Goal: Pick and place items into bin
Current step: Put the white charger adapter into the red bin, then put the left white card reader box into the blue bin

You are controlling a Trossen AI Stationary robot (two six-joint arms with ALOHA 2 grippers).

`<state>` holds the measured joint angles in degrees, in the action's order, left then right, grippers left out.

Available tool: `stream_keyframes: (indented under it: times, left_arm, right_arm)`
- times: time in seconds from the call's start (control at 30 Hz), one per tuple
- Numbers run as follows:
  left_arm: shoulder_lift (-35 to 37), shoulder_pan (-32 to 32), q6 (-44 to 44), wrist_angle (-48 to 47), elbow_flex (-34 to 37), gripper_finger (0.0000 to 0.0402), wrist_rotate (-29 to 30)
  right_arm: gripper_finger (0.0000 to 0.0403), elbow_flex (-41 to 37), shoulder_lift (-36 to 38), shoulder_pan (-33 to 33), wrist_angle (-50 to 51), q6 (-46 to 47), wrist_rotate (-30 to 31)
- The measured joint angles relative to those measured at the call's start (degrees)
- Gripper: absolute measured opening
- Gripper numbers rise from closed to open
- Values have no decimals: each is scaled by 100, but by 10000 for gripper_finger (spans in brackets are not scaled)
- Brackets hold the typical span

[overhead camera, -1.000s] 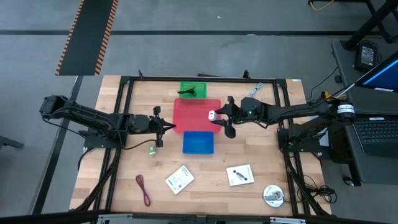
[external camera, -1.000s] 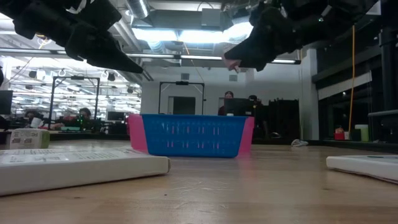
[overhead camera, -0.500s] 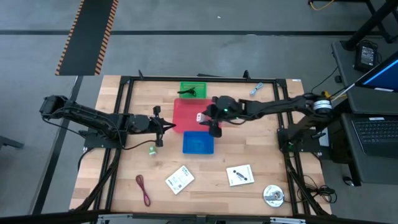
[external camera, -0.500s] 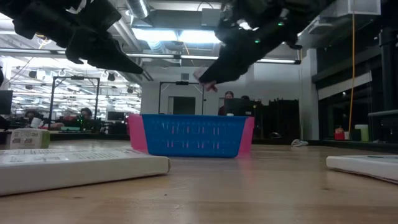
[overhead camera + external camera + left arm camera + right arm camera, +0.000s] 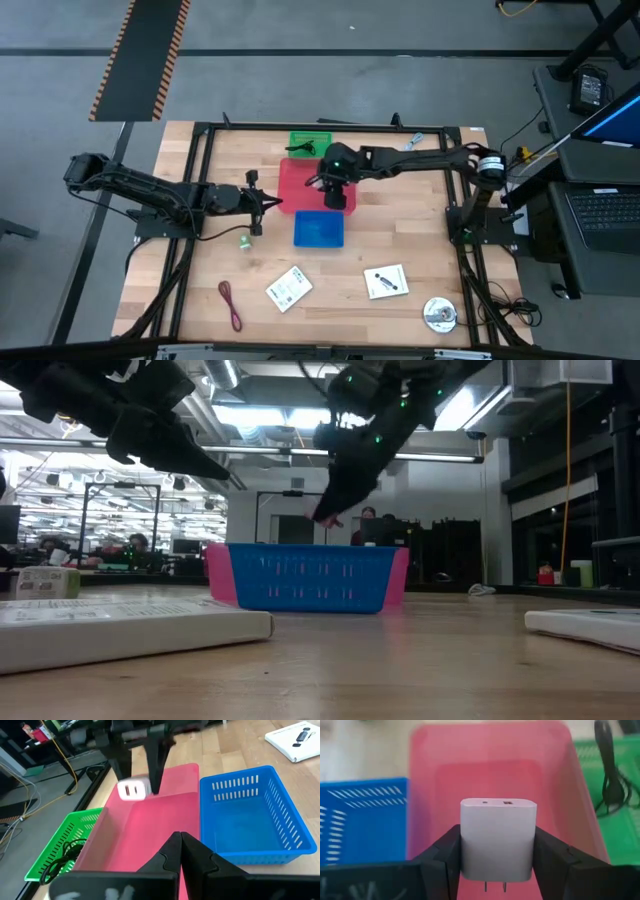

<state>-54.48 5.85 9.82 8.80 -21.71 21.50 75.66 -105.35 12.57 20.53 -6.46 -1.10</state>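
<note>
The right gripper (image 5: 497, 865) is pinching a white charger (image 5: 498, 839) above the pink bin (image 5: 490, 775); the blue bin (image 5: 362, 817) is sitting just beside; the left gripper (image 5: 181, 851), pressed together, is hovering near the pink bin's edge.

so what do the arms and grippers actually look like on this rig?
Both arms are dark, slim and jointed, with black cables trailing at their bases. The left gripper ends in two black tapered fingers. The right gripper has flat black fingers; a small green light glows on its wrist.
</note>
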Motion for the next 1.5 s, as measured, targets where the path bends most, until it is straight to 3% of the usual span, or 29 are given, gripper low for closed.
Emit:
stream_keyframes:
  times: [0.7, 1.17, 1.5]
  left_arm:
    - [0, -2, -2, 2, -2, 3, 2]
    - [0, -2, -2, 0, -2, 4, -2]
    - [0, 0, -2, 0, -2, 2, 0]
  right_arm:
    - [177, -17, -685, 217, 29, 148, 0]
    - [221, -17, -685, 217, 31, -44, 2]
    - [199, 513, -577, 181, 619, -147, 8]
